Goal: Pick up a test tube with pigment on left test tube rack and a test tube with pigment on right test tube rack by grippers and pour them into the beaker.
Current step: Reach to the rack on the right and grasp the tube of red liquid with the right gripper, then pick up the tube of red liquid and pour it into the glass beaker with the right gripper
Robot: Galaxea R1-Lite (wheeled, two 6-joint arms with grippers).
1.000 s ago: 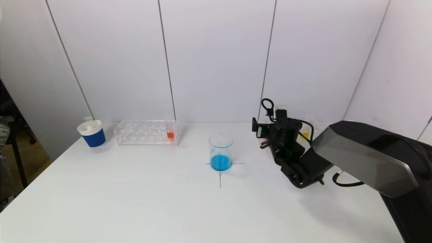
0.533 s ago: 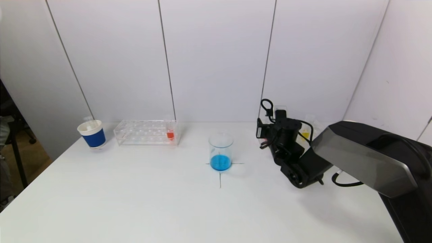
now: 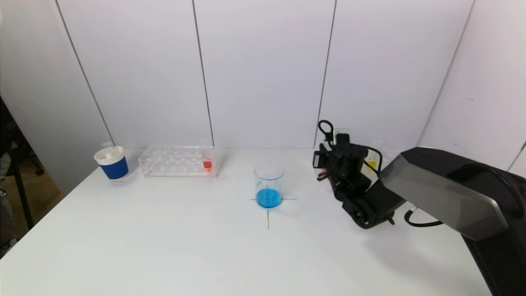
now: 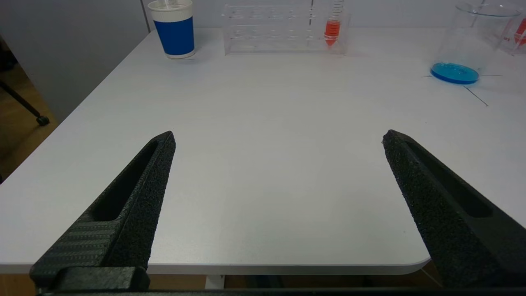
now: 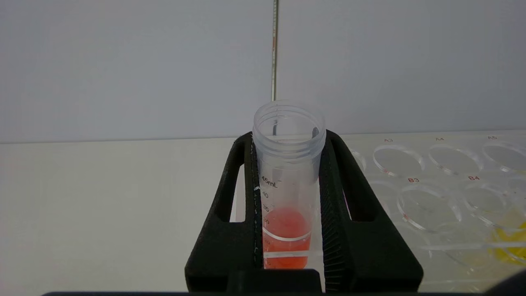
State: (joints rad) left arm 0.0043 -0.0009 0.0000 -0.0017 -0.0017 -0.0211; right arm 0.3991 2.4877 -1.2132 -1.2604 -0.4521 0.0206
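Observation:
In the right wrist view my right gripper [image 5: 288,137] is shut on a clear test tube [image 5: 287,172] holding red-orange pigment. The tube stands upright in the right rack [image 5: 431,185]. From the head view that gripper [image 3: 324,162] is at the back right and hides most of the rack. The beaker [image 3: 269,185], with blue liquid at its bottom, stands mid-table on a cross mark. In the left rack [image 3: 176,161] stands a tube with orange pigment [image 3: 207,162]. My left gripper [image 4: 278,137] hangs open and empty over the table's front edge.
A blue and white paper cup [image 3: 111,163] stands left of the left rack. A tube with yellow pigment [image 5: 509,240] sits further along the right rack. The white wall runs close behind both racks.
My right gripper's jaws have closed from wide open onto the red-orange tube in the right rack. The left arm has not moved.

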